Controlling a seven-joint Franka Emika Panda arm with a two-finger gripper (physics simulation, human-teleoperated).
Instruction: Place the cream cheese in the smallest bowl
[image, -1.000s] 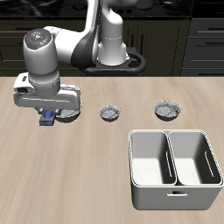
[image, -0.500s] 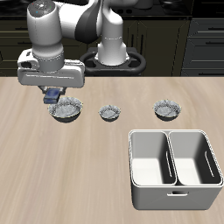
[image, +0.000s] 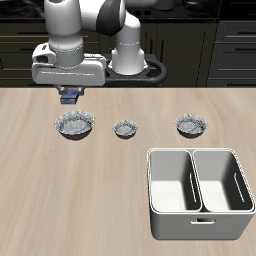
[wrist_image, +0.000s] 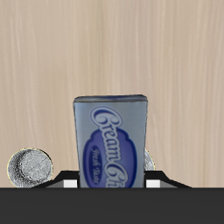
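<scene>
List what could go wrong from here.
Wrong bowl: three look-alike bowls sit in a row, and the gripper holds the cream cheese nearest the widest one, not the smallest bowl.
Missed drop: the smallest bowl is a narrow target, so the box could catch its rim.

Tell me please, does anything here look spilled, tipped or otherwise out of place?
Nothing stands out. The three bowls sit upright in a row, the smallest bowl in the middle, the white bins are square, and the cream cheese is held off the table in the gripper.
</scene>
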